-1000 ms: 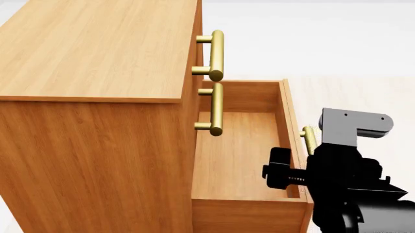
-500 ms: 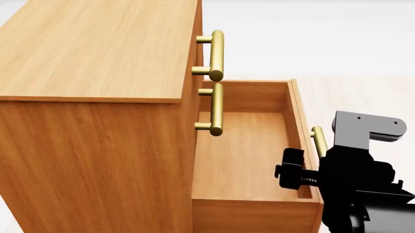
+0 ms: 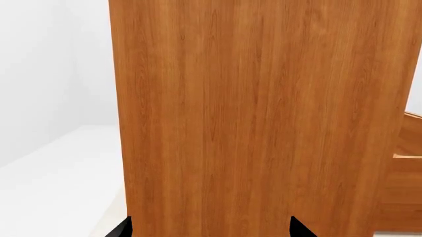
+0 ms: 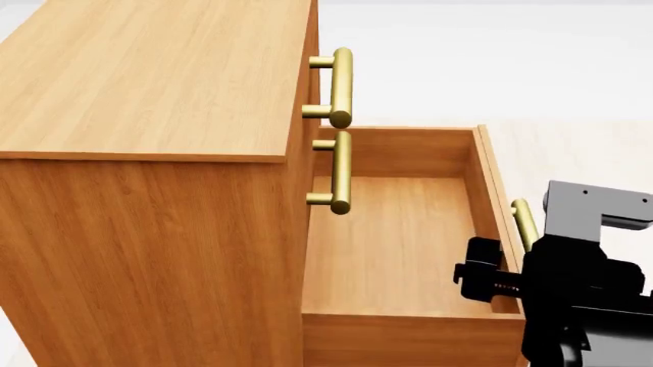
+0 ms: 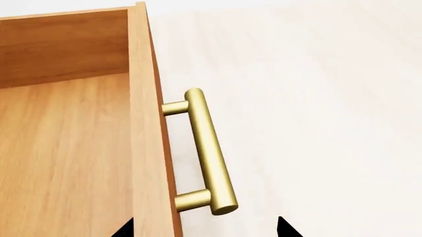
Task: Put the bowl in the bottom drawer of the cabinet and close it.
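Cabinet: we see the cabinet [image 4: 153, 153] filling the left of the head view, a boxy light-brown wood-grain body with a flat top; in the left wrist view its side panel [image 3: 264, 118] takes up nearly the whole picture.

Floor: we see a pale floor [image 5: 316, 98] beside the drawer front in the right wrist view.

Bottom drawer: we find the bottom drawer [image 4: 393, 252] pulled well out from the cabinet front, its shallow tray showing a bare wooden floor and low walls.

Right arm: we see the dark right arm [image 4: 582, 306] with a grey bracket at the lower right of the head view, just beside the drawer's front panel.

Upper handles: we see two brass bar handles, the top handle [image 4: 341, 86] and the middle handle [image 4: 340, 172], on the two upper drawers, which sit flush in the cabinet.

Drawer handle: we see the brass bar handle [image 5: 209, 153] on two short posts on the drawer's front, standing clear in the right wrist view.

Right gripper: we see only two dark fingertips of the right gripper [image 5: 204, 229] at the picture's edge, spread to either side of the handle's end and not touching it, so released.

Left gripper: we see two dark tips of the left gripper [image 3: 211, 229] set wide apart against the cabinet side; it seems released, holding nothing.

Bowl: we cannot find the bowl in any view.
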Robot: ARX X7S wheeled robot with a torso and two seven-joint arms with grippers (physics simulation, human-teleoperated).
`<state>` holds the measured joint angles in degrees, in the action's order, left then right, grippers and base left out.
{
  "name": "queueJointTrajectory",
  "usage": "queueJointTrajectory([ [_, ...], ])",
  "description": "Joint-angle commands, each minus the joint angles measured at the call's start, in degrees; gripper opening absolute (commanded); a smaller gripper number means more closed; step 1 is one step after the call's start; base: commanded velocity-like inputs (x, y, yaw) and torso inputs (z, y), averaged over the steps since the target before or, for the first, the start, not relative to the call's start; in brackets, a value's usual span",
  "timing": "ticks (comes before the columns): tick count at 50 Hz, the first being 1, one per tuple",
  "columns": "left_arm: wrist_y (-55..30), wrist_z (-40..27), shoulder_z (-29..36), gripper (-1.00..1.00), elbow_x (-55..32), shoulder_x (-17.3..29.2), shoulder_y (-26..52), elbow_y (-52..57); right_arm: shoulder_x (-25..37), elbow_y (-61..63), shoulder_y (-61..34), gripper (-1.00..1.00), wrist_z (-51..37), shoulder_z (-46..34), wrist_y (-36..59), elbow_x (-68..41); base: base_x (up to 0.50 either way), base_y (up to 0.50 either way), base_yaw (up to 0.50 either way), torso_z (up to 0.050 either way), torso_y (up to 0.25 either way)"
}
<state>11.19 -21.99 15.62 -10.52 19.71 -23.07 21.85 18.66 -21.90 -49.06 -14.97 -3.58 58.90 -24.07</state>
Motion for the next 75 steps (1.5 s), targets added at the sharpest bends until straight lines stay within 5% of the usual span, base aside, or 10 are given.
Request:
queueJointTrajectory([
  [1,-0.09,-0.24,0.16,1.0,-0.2,0.18,0.05,0.18,0.98,-1.36,0.11,1.0,-1.05,-0.11,-0.73,3.24,0.0,0.0,0.0,0.0,0.0],
  [10,0.06,-0.38,0.33,1.0,-0.18,0.3,0.07,0.03,1.28,-0.58,0.27,1.0,-0.95,-0.1,-0.3,2.91,0.0,0.0,0.0,0.0,0.0],
  [24,0.26,-0.65,0.52,1.0,-0.23,0.54,-0.03,0.12,3.67,22.59,5.06,1.0,3.78,3.83,0.12,-4.9,0.0,0.0,0.0,0.0,0.0],
  [40,0.16,-0.79,0.72,1.0,-0.65,0.82,0.27,0.0,5.65,31.24,4.95,1.0,-0.97,5.8,1.83,-3.95,0.0,0.0,0.0,0.0,0.0],
  [75,4.79,-0.04,1.38,1.0,-0.92,0.43,0.92,-5.02,4.7,31.89,5.61,1.0,-15.78,18.29,2.87,0.88,0.0,0.0,0.0,0.0,0.0],
])
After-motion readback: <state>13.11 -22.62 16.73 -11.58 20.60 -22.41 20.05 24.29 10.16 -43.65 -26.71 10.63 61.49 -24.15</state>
